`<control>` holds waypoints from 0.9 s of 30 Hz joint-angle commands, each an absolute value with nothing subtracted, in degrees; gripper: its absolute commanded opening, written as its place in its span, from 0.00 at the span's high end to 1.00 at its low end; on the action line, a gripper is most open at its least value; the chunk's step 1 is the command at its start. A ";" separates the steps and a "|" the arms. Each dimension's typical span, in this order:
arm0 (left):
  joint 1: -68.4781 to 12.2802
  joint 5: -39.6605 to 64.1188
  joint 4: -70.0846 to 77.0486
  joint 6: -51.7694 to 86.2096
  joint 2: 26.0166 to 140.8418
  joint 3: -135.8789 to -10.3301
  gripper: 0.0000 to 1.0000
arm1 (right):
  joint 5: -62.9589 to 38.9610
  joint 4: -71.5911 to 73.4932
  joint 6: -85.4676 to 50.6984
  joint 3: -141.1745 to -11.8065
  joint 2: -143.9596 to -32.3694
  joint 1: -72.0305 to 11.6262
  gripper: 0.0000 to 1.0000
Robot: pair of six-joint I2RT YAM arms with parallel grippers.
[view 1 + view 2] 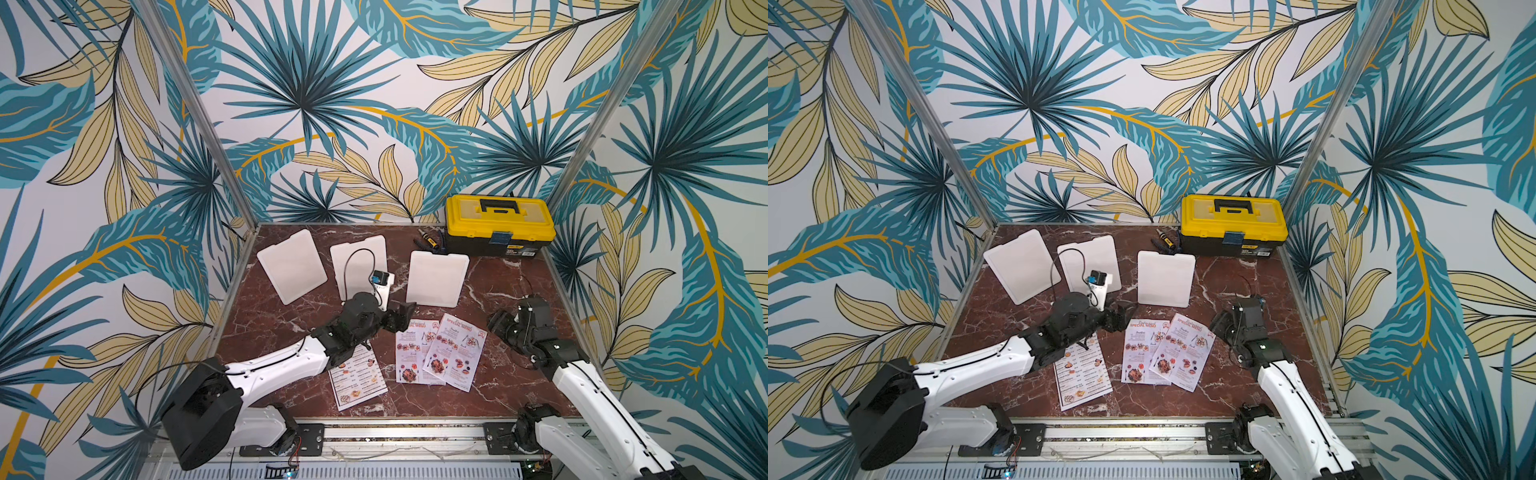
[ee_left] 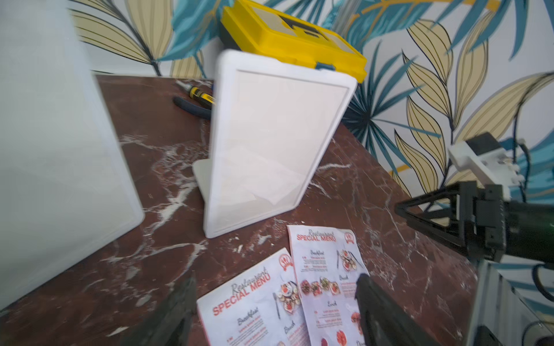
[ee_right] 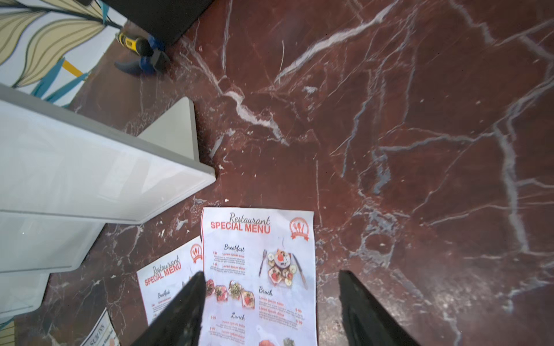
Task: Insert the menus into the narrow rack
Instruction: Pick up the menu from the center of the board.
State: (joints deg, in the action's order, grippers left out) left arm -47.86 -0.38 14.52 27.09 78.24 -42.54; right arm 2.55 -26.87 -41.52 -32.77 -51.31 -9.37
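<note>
**Three menus flat on the worktop, both sets of jaws spread and holding nothing**

Both top views show three paper menus lying flat on the red marble worktop (image 1: 498, 286). None of them is in a rack. The white menu (image 1: 362, 380) lies by the left arm, and the arm hides its far end. The top red menu (image 1: 457, 353) lies partly over the bottom red menu (image 1: 409, 353).

Three white racks stand behind the menus: the corner rack (image 1: 293, 266), the middle rack (image 1: 359, 259) and the end rack (image 1: 436, 278). A black cable and a small camera block part of the middle rack. A yellow toolbox (image 1: 498, 224) sits at the back, with a small tool (image 1: 428, 241) beside it.

The left jaws are near the far end of the bottom red menu. The right jaws are beside the top red menu. Both are dark and small from up here, so it is hard to see how they stand.

The left wrist view shows the left jaws wide apart with nothing between them. Both red menus (image 2: 248, 305) (image 2: 323, 269) lie on the worktop below, and the picture edge cuts off their near ends. The end rack (image 2: 269, 143) stands just past them. Another rack (image 2: 60, 149) is a big blur at the side, and the end rack hides part of the toolbox (image 2: 293, 39).

The right wrist view shows the right jaws wide apart too, gripping nothing. One of them covers a bit of the bottom red menu. Only a corner of the white menu (image 3: 99, 332) shows, and its words are cut off. The end rack (image 3: 90, 167) fills one side, with the other racks blurred past it.
</note>
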 commanded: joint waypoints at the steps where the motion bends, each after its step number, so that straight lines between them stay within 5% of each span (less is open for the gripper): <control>1: -50.51 4.38 11.69 29.47 85.33 -49.30 0.25 | 3.65 -25.63 -43.50 -30.46 -55.18 -12.71 0.44; 4: -51.06 7.11 8.94 32.64 92.27 -54.58 0.33 | 4.36 -24.61 -44.52 -29.95 -58.85 -14.22 0.60; 6: -51.11 6.89 7.07 34.31 95.09 -56.74 0.36 | 4.40 -23.16 -44.80 -28.87 -59.80 -14.73 0.62; 27: -51.59 14.71 -6.65 40.34 108.40 -65.05 0.44 | 5.26 -14.21 -46.80 -22.91 -63.68 -15.38 0.60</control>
